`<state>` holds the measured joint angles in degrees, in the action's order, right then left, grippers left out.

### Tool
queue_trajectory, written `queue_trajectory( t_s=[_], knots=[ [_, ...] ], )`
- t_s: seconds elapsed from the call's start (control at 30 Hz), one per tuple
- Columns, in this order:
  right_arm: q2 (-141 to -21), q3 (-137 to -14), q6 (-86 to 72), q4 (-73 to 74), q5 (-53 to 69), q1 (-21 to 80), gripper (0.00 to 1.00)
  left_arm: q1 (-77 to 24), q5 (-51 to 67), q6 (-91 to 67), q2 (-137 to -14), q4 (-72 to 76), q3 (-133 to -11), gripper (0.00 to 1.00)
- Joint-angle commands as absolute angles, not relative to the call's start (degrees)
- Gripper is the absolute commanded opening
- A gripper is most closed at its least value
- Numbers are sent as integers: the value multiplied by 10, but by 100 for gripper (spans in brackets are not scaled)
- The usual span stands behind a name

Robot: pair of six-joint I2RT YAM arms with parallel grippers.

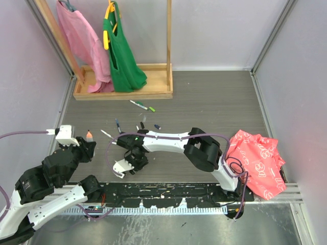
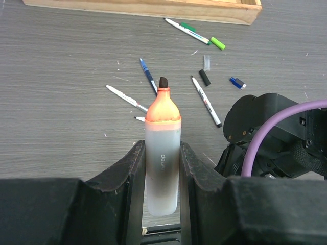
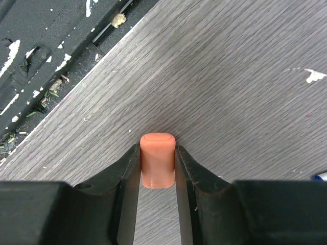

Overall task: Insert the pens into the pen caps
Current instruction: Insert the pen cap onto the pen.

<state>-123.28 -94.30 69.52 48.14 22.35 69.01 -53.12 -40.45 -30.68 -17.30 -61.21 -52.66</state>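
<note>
At left gripper [image 2: 162, 147], one orange pen [image 2: 162, 122] — at right gripper [image 3: 157, 149], one orange cap [image 3: 158, 166]

grey wood-grain table [image 1: 214, 102]: wooden rack base [image 1: 127, 94] far left, loose pens [image 2: 206, 101] and caps [image 2: 204, 77] scattered mid, red patterned cloth [image 1: 258, 161] at right edge, black strip [image 1: 204, 196] along near edge, flecked with white scraps [image 3: 11, 50]

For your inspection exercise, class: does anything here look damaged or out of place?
The black strip along the near edge is torn, with white patches. Pens and loose caps lie scattered at odd angles.
</note>
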Motion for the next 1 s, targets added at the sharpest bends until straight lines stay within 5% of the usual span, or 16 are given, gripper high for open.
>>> queue_trajectory(
  t_s=[0.0, 0.47, 0.97],
  knots=[
    [-1207, -961, 694, 476, 232, 694, 24, -529, -432, -315, -173, -605, -532, 0],
    [-943, -709, 439, 232, 266, 670, 0, -529, -382, -277, -156, -564, -518, 0],
    [-608, -427, -130, -39, -60, 667, 0, -529, -165, -236, -266, -360, -513, 0]
  ],
)
